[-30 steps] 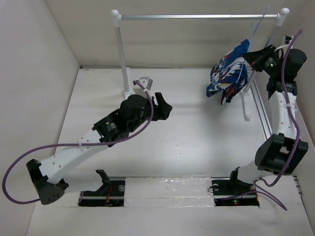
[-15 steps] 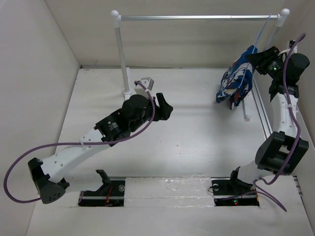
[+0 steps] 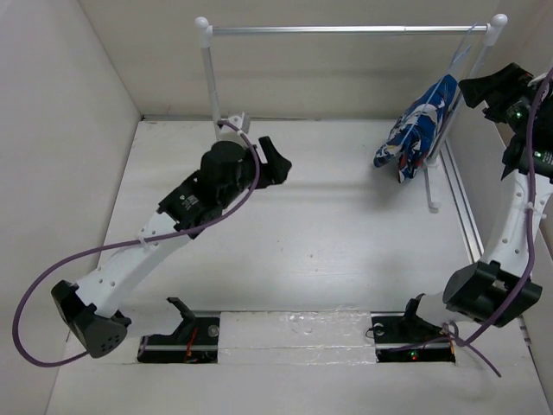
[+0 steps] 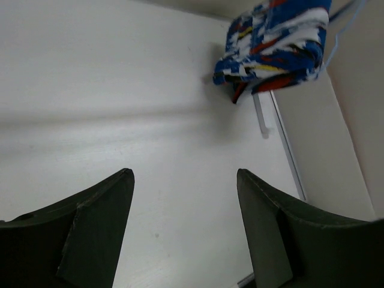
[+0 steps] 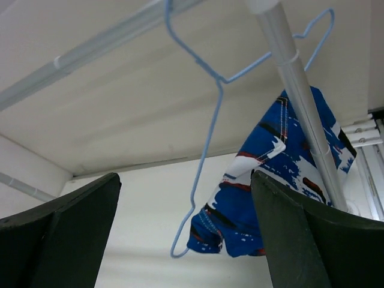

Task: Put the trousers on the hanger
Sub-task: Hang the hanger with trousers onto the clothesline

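Note:
The trousers [image 3: 419, 125], in a blue, white, red and black print, hang bunched on the light-blue wire hanger [image 3: 458, 54], whose hook sits on the rail's right end. My right gripper [image 3: 468, 86] is just right of them, open and touching nothing. Its wrist view looks up at the hanger [image 5: 207, 138] and the trousers [image 5: 282, 180] beyond the wide-apart right gripper [image 5: 185, 177]. My left gripper [image 3: 278, 156] hovers over the table's middle, open and empty. In its wrist view the left gripper [image 4: 183, 174] frames bare table, with the trousers [image 4: 276, 45] far off.
A silver rail [image 3: 346, 29] on white posts [image 3: 207, 86] spans the back of the table. The right post [image 5: 300, 102] stands beside the trousers. A metal track [image 3: 458, 199] runs along the right wall. White walls close in the left, back and right sides.
My right gripper opened, let go of the trousers and drew back to the right and up. The trousers swung toward the right post. My left arm shifted slightly toward the back left.

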### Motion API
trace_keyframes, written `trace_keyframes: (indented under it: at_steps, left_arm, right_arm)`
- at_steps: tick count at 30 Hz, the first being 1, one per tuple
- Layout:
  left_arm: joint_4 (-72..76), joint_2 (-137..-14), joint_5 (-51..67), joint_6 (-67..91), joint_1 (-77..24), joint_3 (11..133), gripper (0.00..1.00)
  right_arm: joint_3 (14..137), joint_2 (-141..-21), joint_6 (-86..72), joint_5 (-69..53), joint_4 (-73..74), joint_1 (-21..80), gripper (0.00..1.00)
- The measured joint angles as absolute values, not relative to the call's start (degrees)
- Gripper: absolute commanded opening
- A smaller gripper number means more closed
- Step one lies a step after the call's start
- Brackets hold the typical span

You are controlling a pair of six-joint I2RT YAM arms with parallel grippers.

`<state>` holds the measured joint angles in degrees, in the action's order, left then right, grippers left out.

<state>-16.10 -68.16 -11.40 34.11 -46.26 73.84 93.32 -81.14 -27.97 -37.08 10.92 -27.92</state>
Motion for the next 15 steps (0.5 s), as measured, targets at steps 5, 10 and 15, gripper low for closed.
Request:
trace_keyframes:
  at_steps: [5,10,15]
  left_arm:
    - [-14.8,-67.5,-4.0,35.2,-34.5,74.0,0.69]
    - [-15.6,-63.3,-3.0,35.2,-33.8,72.3,0.69]
    - [-17.5,-54.5,-3.3,35.7,-34.0,63.9,0.69]
  right_arm:
    - [90.8,-72.6,-24.8,-37.5,10.7,-24.0,1.0]
    - [74.9,-57.2,-21.3,-39.6,6.2,-8.1,1.0]
    - [58.5,-41.6,-14.2,-40.1,10.3,2.7,1.0]
